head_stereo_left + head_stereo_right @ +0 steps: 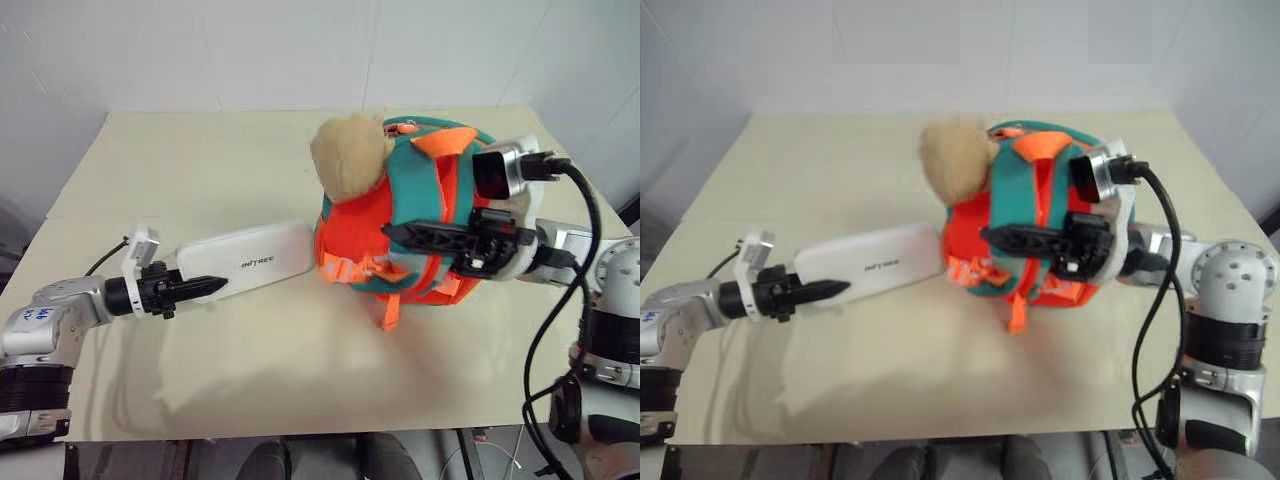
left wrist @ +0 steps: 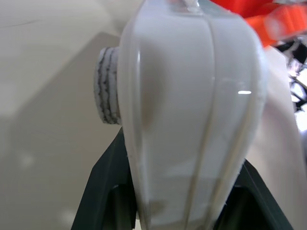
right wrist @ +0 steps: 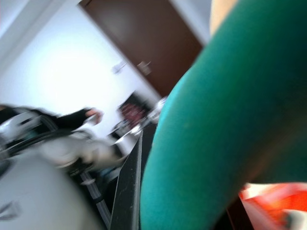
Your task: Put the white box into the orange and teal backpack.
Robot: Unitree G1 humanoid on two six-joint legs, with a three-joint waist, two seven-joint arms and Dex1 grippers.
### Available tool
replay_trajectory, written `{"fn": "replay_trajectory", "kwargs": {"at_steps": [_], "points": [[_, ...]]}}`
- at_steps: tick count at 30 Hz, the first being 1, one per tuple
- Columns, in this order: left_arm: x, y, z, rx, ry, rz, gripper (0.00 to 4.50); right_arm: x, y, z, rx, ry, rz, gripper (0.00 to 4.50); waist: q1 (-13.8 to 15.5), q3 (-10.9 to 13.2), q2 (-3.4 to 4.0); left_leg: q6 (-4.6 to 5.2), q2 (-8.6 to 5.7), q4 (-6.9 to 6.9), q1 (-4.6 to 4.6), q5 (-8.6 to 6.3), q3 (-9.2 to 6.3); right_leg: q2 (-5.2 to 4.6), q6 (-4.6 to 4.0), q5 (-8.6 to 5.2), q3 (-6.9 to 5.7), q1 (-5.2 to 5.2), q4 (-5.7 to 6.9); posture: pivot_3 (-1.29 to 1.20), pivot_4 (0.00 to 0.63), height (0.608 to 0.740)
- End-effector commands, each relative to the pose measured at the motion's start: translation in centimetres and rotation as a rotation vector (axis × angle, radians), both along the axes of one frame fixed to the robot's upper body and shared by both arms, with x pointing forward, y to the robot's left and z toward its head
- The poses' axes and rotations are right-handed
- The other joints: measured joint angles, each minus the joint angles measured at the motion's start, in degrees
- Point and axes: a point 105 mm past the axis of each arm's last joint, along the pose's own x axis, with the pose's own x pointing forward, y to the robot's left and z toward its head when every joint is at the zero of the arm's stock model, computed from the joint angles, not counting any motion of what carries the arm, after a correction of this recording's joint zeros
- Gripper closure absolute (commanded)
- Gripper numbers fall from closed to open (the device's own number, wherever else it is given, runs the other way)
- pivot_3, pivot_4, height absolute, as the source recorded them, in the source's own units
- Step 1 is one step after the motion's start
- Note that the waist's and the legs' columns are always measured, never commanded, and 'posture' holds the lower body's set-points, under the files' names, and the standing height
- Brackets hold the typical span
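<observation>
The left gripper (image 1: 200, 287) is clamped on the near end of the box (image 1: 243, 262), 1 black finger lying over its top face; in the left wrist view the box (image 2: 192, 110) rises between the 2 fingers (image 2: 103, 187). The box juts from the gripper toward the backpack (image 1: 400, 235), its far end just beside the orange side, and whether they touch I cannot tell. The backpack sits on the table (image 1: 200, 160), plush toy (image 1: 348, 155) at its top.

The right gripper (image 1: 415, 235) lies across the backpack's front, pointing toward the box. Its fingers look closed together, and the right wrist view has teal trim (image 3: 225, 124) pressed right against them, so it seems to be pinching the trim, though the grip itself is hidden.

The box looks a stiff, smooth, glossy plastic shell, probably light, and likely to slip or pivot when held by 1 end. A hold further along the flat faces would be steadier. The backpack is soft and will sag, so its mouth probably needs holding open by the teal band while the box goes in end first.
</observation>
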Motion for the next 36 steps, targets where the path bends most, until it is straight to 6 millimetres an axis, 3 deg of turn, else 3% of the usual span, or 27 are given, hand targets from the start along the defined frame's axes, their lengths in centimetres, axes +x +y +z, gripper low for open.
{"fn": "replay_trajectory", "kwargs": {"at_steps": [1,5,10,13,15,25,30,36], "points": [[-0.3,0.7,1.2,0.006,-0.057,-0.002,3.15,-2.2,-0.2,0.0,-0.023,0.015,0.067,3.95,0.45,0.00,0.00,-0.01,0.00,0.01,-0.03,-0.01,0.07,0.00,0.00,0.00,0.00,-0.05,-0.01,0.00,0.150,0.740],[-0.8,0.7,1.0,-0.007,-0.053,0.002,3.15,-1.6,-1.9,-3.4,-0.166,0.120,-0.036,3.95,0.73,-0.02,-0.03,0.07,0.01,0.05,-0.11,-0.09,0.33,-0.01,0.00,0.00,-0.03,-0.19,0.00,0.00,0.150,0.740],[-1.7,0.8,1.4,-0.005,-0.065,-0.004,3.15,-0.8,-3.6,-4.8,-0.214,0.168,-0.089,3.95,0.64,-0.02,-0.03,0.22,0.02,0.45,-0.61,-0.18,0.55,0.01,0.08,0.04,-0.01,-0.65,0.16,0.00,0.150,0.740],[-2.2,0.5,2.6,-0.014,-0.110,-0.010,3.15,-0.1,-4.4,-5.6,-0.235,0.173,-0.123,3.95,0.68,-0.05,-0.08,0.35,0.08,0.53,-0.60,-0.25,0.92,0.06,0.06,0.06,-0.04,-0.63,0.22,0.00,0.150,0.740],[-2.6,0.0,5.4,-0.112,-0.171,-0.009,3.15,0.5,-4.7,-5.9,-0.233,0.166,-0.146,3.95,0.72,-0.05,-0.09,0.37,0.10,0.58,-0.60,-0.25,0.99,0.07,0.04,0.07,-0.05,-0.63,0.27,0.00,0.150,0.740],[-5.2,-2.9,12.6,-0.273,-0.303,-0.145,3.15,1.3,-4.0,-7.3,-0.249,0.139,-0.124,3.95,0.76,-0.05,-0.23,0.32,0.10,0.81,-0.62,-0.23,1.00,0.07,0.07,0.16,-0.02,-0.59,0.32,0.00,0.150,0.740],[-5.9,-4.5,13.4,-0.311,-0.263,-0.256,3.15,1.8,-3.6,-7.5,-0.257,0.121,-0.117,3.95,0.53,-0.06,-0.23,0.30,0.09,0.84,-0.58,-0.22,1.07,0.08,0.08,0.17,0.03,-0.57,0.38,0.00,0.150,0.740],[-5.4,-5.7,13.2,-0.245,-0.237,-0.341,3.15,2.4,-3.2,-7.5,-0.266,0.100,-0.123,3.95,0.57,-0.06,-0.23,0.30,0.11,0.88,-0.56,-0.22,1.08,0.15,0.06,0.17,0.03,-0.58,0.46,0.00,0.150,0.740]]}}
